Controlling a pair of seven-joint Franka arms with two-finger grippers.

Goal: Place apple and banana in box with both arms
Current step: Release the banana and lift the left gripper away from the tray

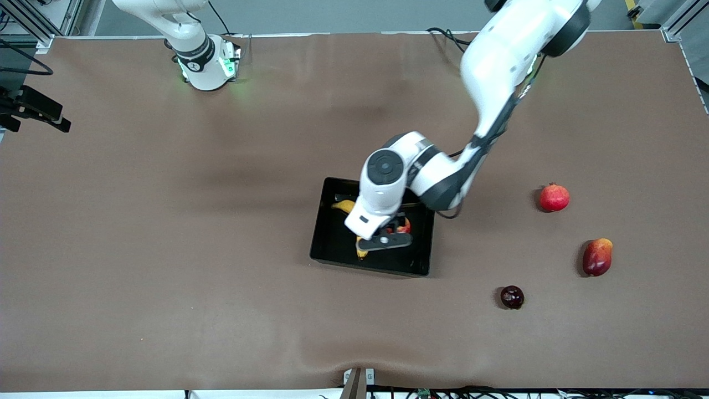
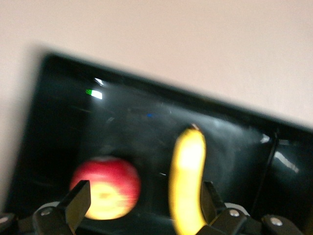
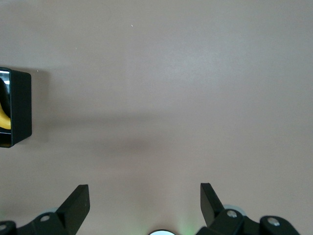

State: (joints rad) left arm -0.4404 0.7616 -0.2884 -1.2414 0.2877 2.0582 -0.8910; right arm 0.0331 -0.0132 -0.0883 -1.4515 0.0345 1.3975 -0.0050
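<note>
The apple (image 2: pixel 105 188) lies on the floor of the box (image 1: pixel 332 244), just beside the banana (image 2: pixel 188 181), which also rests inside it; in the front view only the banana's two ends and a sliver of the apple show past the left arm's wrist. The left gripper (image 2: pixel 142 205) hangs low over the box with its jaws spread wide and nothing between them, one finger over the apple's edge and the other at the banana's side, so both fruits look delivered and the task appears close to done. The right gripper (image 3: pixel 142 205) is also wide open and empty, waiting over bare table toward the right arm's end, with only a corner of the box in its wrist view. The main risk seems to lie in the left arm's exit: a sideways drift before it has risen could let a finger nudge the round apple into a roll, or catch the low wall of the box and drag it across the table. Toward the left arm's end a pomegranate (image 1: pixel 554 198), a red and yellow fruit (image 1: pixel 597 257) and a dark maroon fruit (image 1: pixel 512 297) lie well apart from the box.
</note>
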